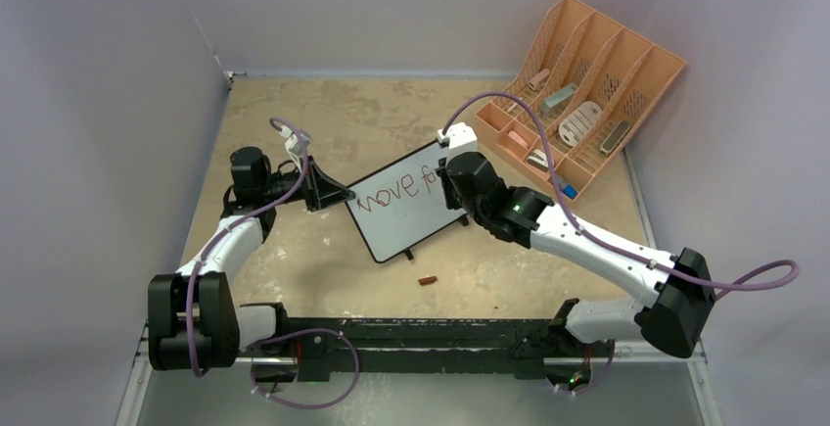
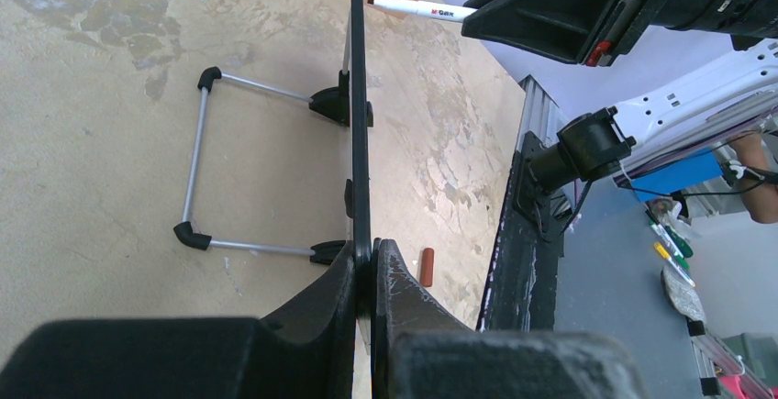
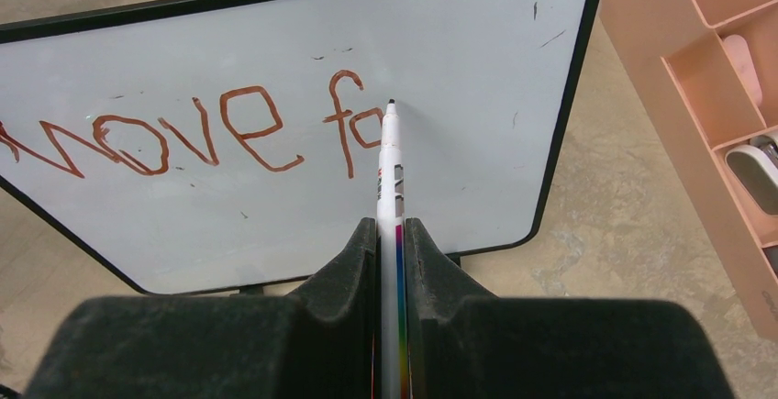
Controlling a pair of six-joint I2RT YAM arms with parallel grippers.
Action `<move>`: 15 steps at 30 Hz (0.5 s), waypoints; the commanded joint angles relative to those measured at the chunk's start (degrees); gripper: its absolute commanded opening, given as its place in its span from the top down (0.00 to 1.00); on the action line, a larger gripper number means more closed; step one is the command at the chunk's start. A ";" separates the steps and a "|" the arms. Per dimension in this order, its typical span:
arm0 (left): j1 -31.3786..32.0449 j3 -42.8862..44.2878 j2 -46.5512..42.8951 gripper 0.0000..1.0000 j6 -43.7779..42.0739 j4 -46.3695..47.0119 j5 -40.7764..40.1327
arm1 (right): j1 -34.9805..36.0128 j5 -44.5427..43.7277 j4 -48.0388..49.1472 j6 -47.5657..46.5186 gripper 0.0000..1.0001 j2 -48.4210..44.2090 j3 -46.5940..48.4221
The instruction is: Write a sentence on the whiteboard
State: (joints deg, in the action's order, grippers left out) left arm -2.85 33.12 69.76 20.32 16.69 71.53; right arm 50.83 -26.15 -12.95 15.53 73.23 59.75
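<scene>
Observed from the near side of the rig.

The small white-faced whiteboard with a thin black rounded frame (image 1: pixel 401 206) stands upright at the middle of the mottled tan table (image 1: pixel 391 113), set diagonally between the two arms. A grey wire stand with black corner pieces (image 2: pixel 194 156) props it from behind.

The left gripper (image 2: pixel 372 257) is clamped tight on the board's left frame edge, one finger on each face.

The right gripper (image 3: pixel 392 229) is closed on a slim white marker pen (image 3: pixel 390 160), gripping it along the barrel with the tip pointing at the board. The tip sits at the writing face just right of the last letter. Contact looks likely, but I cannot confirm it.

Red-brown handwriting on the board reads "move fo"; a few small stray marks lie on the rest of the face.

A short red-brown pen cap (image 1: pixel 427 280) lies on the table in front of the board, apart from it.

A peach slotted plastic desk organizer (image 1: pixel 587 93) sits at the far right corner, holding small items.
</scene>
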 commanded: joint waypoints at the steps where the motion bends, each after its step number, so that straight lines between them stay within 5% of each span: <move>1: 0.53 1.50 0.37 1.00 -2.65 -0.16 0.63 | -0.30 -0.26 1.72 -0.96 1.00 0.36 1.07; 15: 0.51 1.50 0.42 1.00 -2.69 -0.16 0.64 | -0.44 0.05 2.67 -1.02 1.00 1.28 0.72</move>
State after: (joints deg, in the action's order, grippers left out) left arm -2.85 33.17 69.76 20.32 16.60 71.53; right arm 50.61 -25.96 -12.64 15.31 74.00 59.75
